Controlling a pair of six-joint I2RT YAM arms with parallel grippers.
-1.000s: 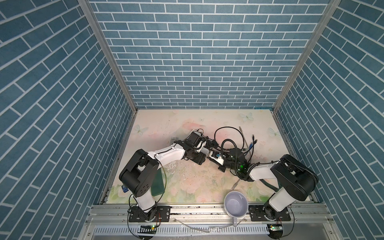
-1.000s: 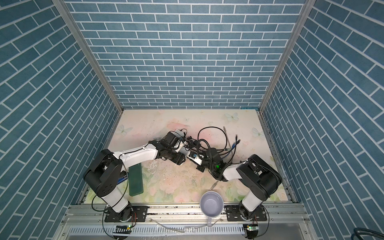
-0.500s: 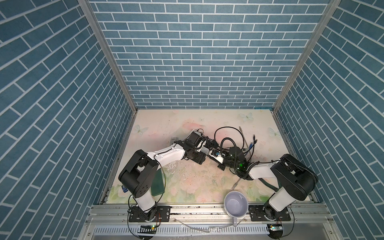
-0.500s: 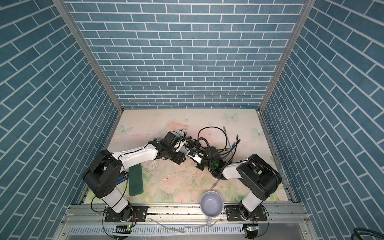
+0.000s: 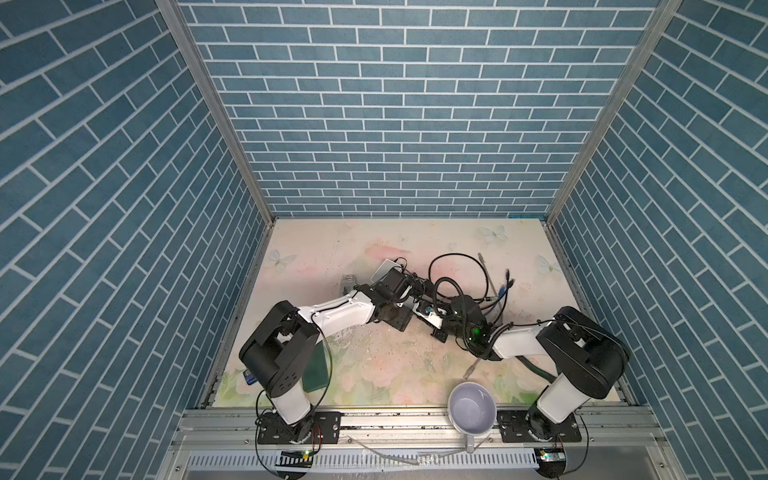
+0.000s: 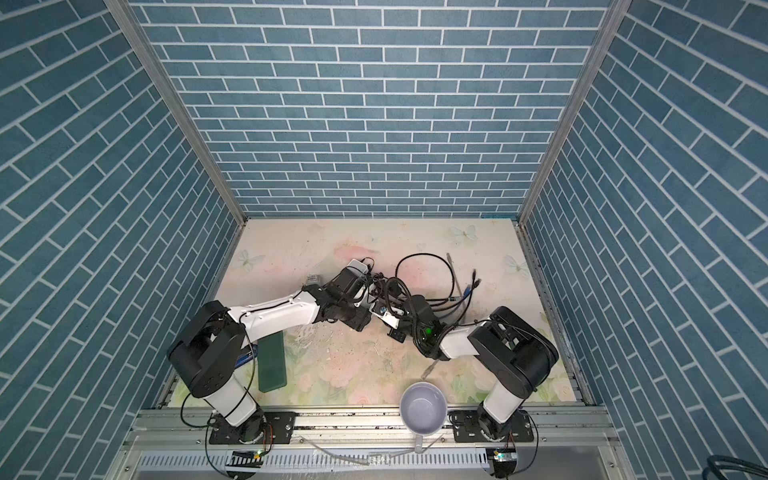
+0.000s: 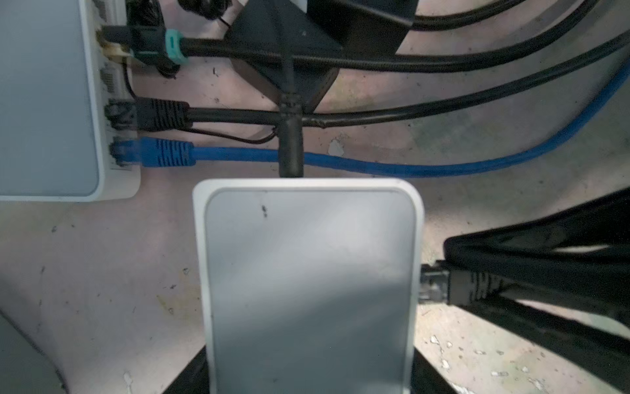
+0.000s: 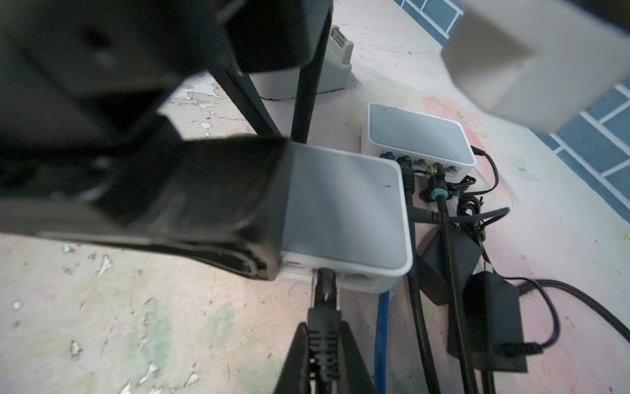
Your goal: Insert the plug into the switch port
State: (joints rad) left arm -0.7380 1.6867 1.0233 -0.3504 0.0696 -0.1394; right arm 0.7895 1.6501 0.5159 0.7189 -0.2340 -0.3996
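One plug (image 8: 324,296) pinched in right claw (image 8: 323,336)

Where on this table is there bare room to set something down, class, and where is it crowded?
Bare: the table's back strip between the rear wall and the cable tangle; also the front stretch between the green pad and the mug. Crowded: the middle, around the switch.

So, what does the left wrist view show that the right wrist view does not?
Only the left wrist view: the blue plug, seen plainly in the second switch. Only the right wrist view: the port face of the held switch, with the black plug at one port, and the left gripper clamped on that switch. Both: the held switch, the second switch, and the black plug in the shut right gripper.
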